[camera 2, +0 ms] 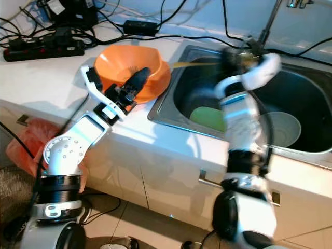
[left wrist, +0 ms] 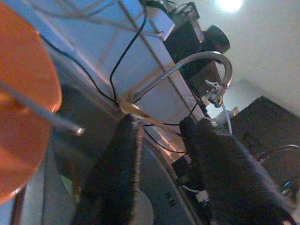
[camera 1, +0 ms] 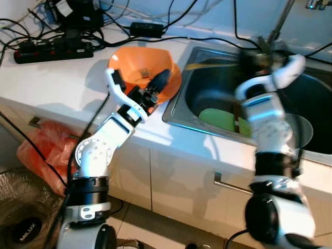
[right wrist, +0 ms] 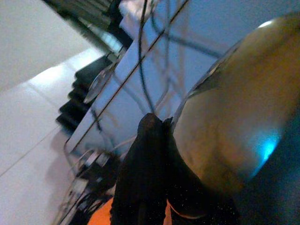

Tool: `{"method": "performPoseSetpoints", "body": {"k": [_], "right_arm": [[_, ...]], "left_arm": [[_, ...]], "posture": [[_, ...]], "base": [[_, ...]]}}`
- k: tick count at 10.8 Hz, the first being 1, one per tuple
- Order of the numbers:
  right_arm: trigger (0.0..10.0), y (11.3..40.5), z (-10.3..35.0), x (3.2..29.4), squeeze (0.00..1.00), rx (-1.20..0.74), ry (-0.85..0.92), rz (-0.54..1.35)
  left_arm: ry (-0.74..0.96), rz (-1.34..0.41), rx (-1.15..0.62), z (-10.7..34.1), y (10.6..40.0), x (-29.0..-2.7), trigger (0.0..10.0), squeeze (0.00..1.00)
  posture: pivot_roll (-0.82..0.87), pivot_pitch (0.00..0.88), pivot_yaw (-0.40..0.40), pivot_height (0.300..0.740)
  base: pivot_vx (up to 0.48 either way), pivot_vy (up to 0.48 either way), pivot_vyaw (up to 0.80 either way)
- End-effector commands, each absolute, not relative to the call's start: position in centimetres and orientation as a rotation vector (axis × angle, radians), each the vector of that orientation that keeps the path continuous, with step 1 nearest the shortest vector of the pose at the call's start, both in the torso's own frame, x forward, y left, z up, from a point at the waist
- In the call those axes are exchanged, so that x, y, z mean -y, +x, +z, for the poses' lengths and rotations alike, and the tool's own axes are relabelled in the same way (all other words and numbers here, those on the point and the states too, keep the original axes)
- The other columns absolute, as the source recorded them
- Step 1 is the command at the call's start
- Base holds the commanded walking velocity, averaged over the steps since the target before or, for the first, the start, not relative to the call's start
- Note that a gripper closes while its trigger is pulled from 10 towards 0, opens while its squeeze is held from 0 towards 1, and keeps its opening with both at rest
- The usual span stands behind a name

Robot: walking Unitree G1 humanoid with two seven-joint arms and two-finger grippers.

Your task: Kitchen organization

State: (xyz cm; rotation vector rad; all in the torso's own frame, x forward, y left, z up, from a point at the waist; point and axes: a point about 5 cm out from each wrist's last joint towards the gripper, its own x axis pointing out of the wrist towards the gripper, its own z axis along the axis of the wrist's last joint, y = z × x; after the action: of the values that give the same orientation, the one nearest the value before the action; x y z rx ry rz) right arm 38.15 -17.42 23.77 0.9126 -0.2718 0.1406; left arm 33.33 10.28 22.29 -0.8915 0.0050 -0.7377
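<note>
An orange bowl (camera 1: pixel 142 65) stands on the white counter (camera 1: pixel 62 85), just left of the steel sink (camera 1: pixel 179 111). My left gripper (camera 1: pixel 139 80) hovers at the bowl's near rim, open, with nothing between its fingers (left wrist: pixel 215 159). My right arm is raised over the sink and blurred. Its gripper (camera 1: pixel 259 54) is shut on a shiny rounded metal utensil (right wrist: pixel 234 112), and a thin yellowish handle (camera 2: pixel 197 63) streaks toward the bowl. A green dish (camera 1: pixel 220 119) and a pale round dish (camera 2: pixel 282 129) lie in the sink.
A power strip (camera 1: pixel 52 49) and tangled black cables lie at the back of the counter. The faucet (camera 1: pixel 280 23) rises behind the sink. An orange plastic bag (camera 1: pixel 41 150) hangs against the cabinet front at left, and a fan (camera 1: pixel 21 218) sits on the floor.
</note>
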Motion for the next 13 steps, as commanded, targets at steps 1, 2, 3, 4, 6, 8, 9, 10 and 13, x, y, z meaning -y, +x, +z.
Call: {"method": "performPoseSetpoints", "body": {"k": [1,2,3,4,6,8,9,10,13], "right_arm": [[0.0,38.4,23.6,18.2,0.00,0.269,0.902,0.078],[0.0,38.7,22.9,18.7,0.00,0.223,0.855,0.022],[0.0,39.1,21.8,19.3,0.00,0.152,0.766,-0.045],[0.0,39.4,20.8,19.6,0.00,0.082,0.703,-0.075],[0.0,39.8,19.3,20.7,0.00,-0.006,0.462,-0.110],[0.0,39.7,18.2,22.1,0.00,-0.062,0.222,-0.141],[0.9,39.6,17.5,22.4,0.00,-0.103,0.087,-0.138],[4.2,39.6,17.3,22.5,0.00,-0.127,0.041,-0.129],[10.0,39.9,17.4,22.0,0.08,-0.129,-0.033,-0.088]], "left_arm": [[-0.812,-0.759,0.001,22.4,33.0,-9.8,10.0,1.00],[-0.710,-0.766,0.008,22.5,32.9,-9.7,10.0,1.00],[-0.622,-0.783,0.014,22.6,32.7,-9.5,10.0,1.00],[-0.548,-0.789,0.019,22.6,32.6,-9.5,10.0,1.00],[-0.452,-0.799,0.011,22.2,32.4,-9.4,10.0,1.00],[-0.404,-0.789,0.009,21.8,32.3,-9.6,10.0,1.00],[-0.385,-0.794,0.008,21.7,32.2,-9.5,10.0,1.00],[-0.361,-0.799,0.008,21.7,32.2,-9.6,10.0,1.00],[-0.320,-0.808,0.006,21.5,32.4,-9.4,10.0,1.00]], "posture": [[0.14,0.070,-0.007,0.740],[0.14,0.072,-0.007,0.740],[0.15,0.077,-0.008,0.740],[0.15,0.078,-0.009,0.740],[0.15,0.081,-0.013,0.740],[0.16,0.082,-0.016,0.740],[0.16,0.084,-0.014,0.740],[0.16,0.083,-0.015,0.740],[0.16,0.074,-0.015,0.740]], "base": [[0.000,0.000,0.00],[0.000,0.000,0.00],[0.000,0.000,0.00],[0.000,0.000,0.00],[0.000,0.000,0.00],[0.000,0.000,0.00],[0.000,0.000,0.00],[0.000,0.000,0.00],[0.000,0.000,0.00]]}}
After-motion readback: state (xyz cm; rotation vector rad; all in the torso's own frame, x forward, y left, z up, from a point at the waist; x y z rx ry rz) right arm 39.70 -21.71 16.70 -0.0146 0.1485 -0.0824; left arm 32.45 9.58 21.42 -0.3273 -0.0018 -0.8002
